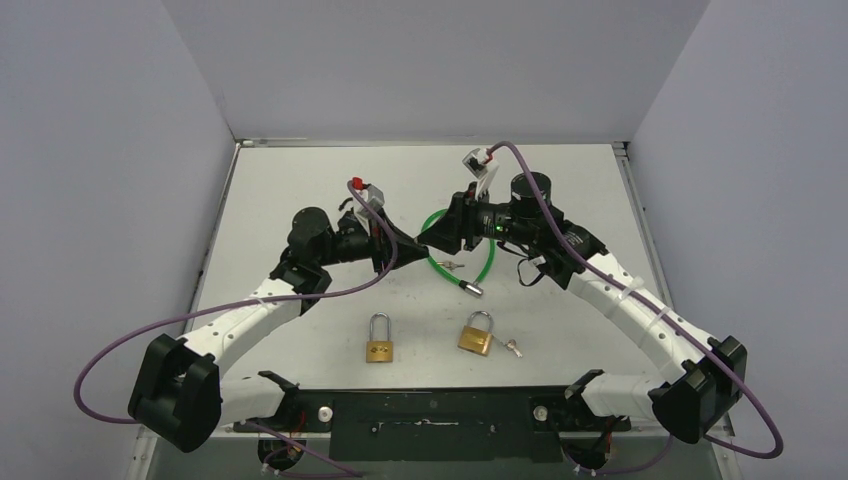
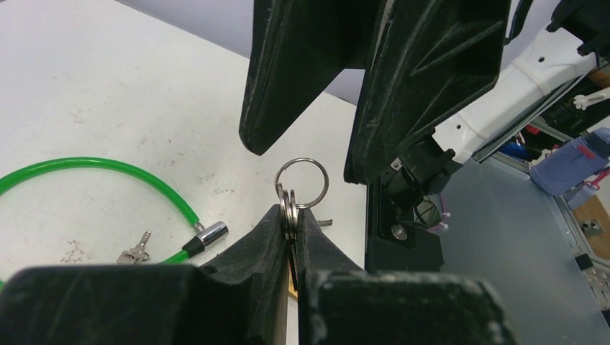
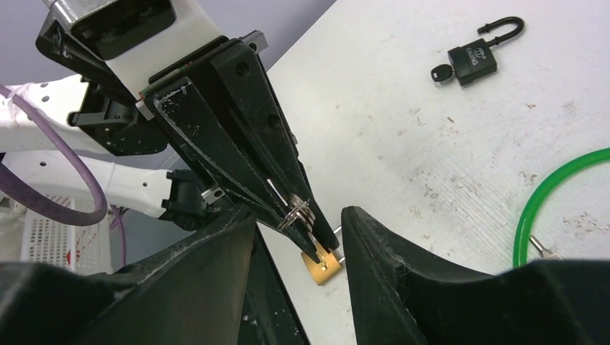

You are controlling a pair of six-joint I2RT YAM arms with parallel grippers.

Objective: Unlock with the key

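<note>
Where my left end effector (image 2: 291, 215) stands: clamped on the key ring (image 2: 288, 201), mid-air.
My right end effector (image 3: 298, 214): jaws apart, flanking the ring.
Brass padlock (image 1: 378, 342): on the counter (image 1: 560, 190), nearward; left arm closer.

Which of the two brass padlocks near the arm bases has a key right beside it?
The brass padlock on the right arm's side: a small key lies by its right edge, while the left brass padlock has none.
</note>
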